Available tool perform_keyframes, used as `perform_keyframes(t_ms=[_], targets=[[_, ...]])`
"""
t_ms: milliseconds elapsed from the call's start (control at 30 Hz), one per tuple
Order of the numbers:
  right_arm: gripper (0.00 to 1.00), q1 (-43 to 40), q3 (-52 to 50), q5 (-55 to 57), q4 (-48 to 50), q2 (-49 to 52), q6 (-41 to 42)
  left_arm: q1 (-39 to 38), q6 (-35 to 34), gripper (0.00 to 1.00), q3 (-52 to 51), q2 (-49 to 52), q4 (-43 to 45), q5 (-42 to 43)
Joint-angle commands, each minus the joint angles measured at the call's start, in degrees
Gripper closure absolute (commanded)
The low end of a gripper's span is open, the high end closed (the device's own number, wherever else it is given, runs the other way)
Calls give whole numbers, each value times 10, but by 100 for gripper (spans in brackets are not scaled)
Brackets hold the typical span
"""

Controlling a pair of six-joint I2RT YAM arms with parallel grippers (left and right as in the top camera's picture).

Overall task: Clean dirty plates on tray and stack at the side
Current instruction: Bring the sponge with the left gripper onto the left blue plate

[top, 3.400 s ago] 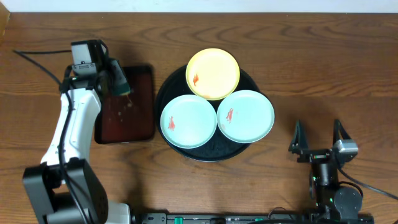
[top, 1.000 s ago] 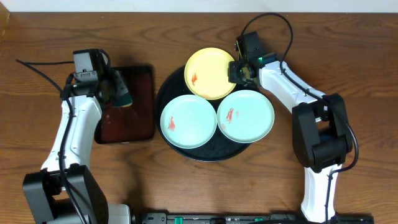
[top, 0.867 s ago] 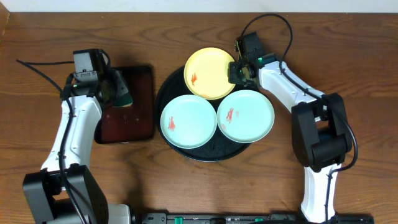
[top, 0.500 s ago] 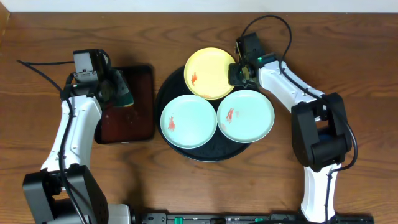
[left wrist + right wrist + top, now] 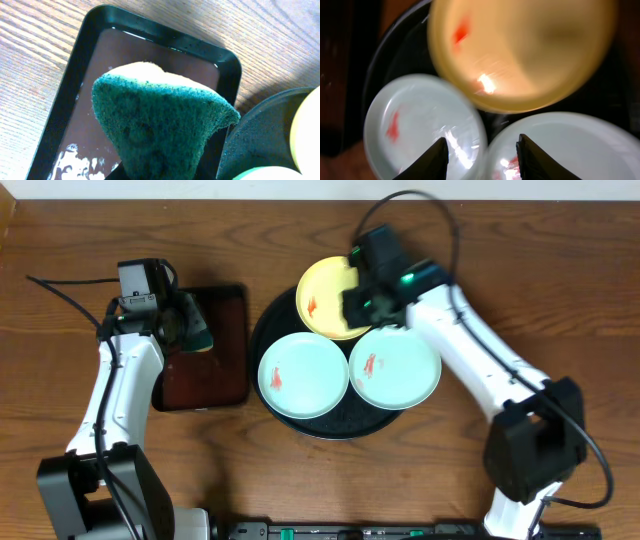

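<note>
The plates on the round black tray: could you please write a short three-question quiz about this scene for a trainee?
1. True or false: the yellow plate, the left mint plate and the right mint plate each carry a red smear.
2. What does the left pincer grip? A) a green sponge B) a plate C) nothing
3. How many plates lie on the round black tray?
Key: 1 true; 2 A; 3 three.
</note>
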Motion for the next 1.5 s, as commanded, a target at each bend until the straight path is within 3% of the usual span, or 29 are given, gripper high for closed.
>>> perform_keyframes(t_ms=[0,467,567,800,967,1100,1267,1333,1467], targets=[[58,38,-12,19,-5,38,-22,3,-3,92,9,12,-3,-12],[64,57,-12,68,-6,114,-34,3,-3,93,9,12,-10,-12],[73,58,-12,68,-5,117,-35,3,-3,93,9,12,-10,-12],[83,59,-12,68,-4,138,-35,3,-3,92,9,12,-11,2],[99,59,-12,68,-4,140,-35,3,0,93,9,12,-11,37],[99,59,-12,68,-5,141,-35,3,-1,93,10,9,-13,46],[99,59,-12,57,-5,140,-31,1,-4,93,10,-16,-24,152],[99,57,-12,56,-4,140,-18,-6,-25,93,10,-24,-38,195],[99,54,-12,53,1,140,-8,-41,-76,93,2,-17,-77,204]])
